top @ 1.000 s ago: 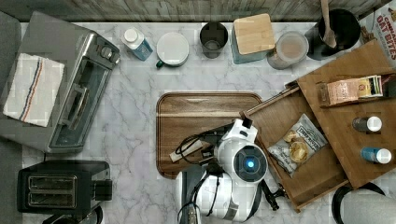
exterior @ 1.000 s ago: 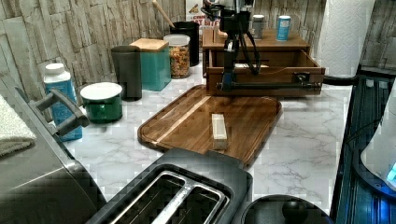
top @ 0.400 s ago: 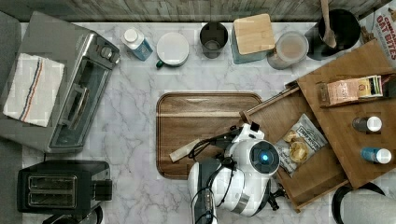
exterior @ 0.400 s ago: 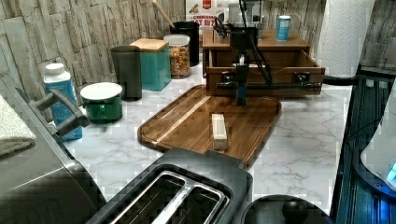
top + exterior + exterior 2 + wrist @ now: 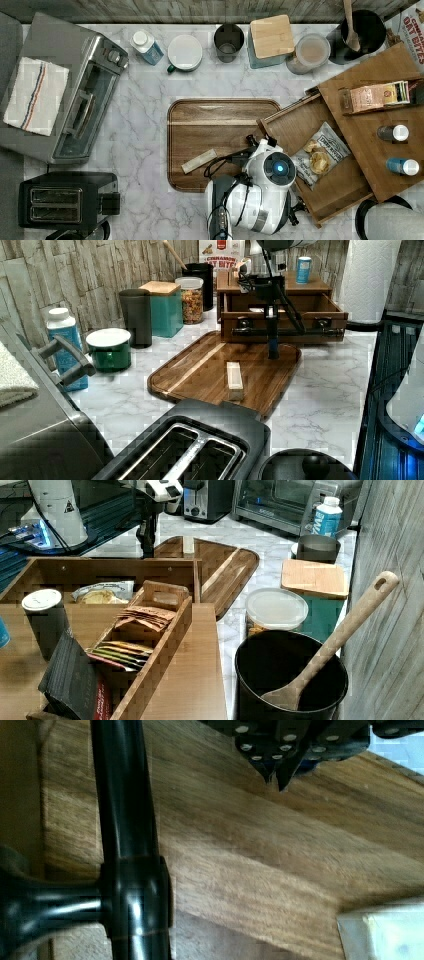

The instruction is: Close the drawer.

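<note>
Clearly the drawer [image 5: 283,315] stands pulled well out from under the flat top panel [image 5: 380,130] of its little wooden unit, a snack bag [image 5: 320,155] lying inside it; its front, with the long black bar handle [image 5: 127,835], faces the wooden tray [image 5: 200,371]. The gripper [image 5: 272,347] hangs point-down over the tray's near end, just in front of that handle, its fingers [image 5: 272,767] drawn together to a narrow point and holding nothing; a small pale block [image 5: 234,381] lies on the tray well apart from it.

To my eye the push is just about to start; the fingertips look lower than the handle bar in the left view, so I'd want them raised to meet the drawer's front face or the bar squarely, near its middle; pushing off-centre could twist the drawer in its runners and jam it. The unit sits at an angle on the marble counter [image 5: 145,125] in the top view, so the push should follow that slant, steady and slow; otherwise the whole unit may slide instead.
</note>
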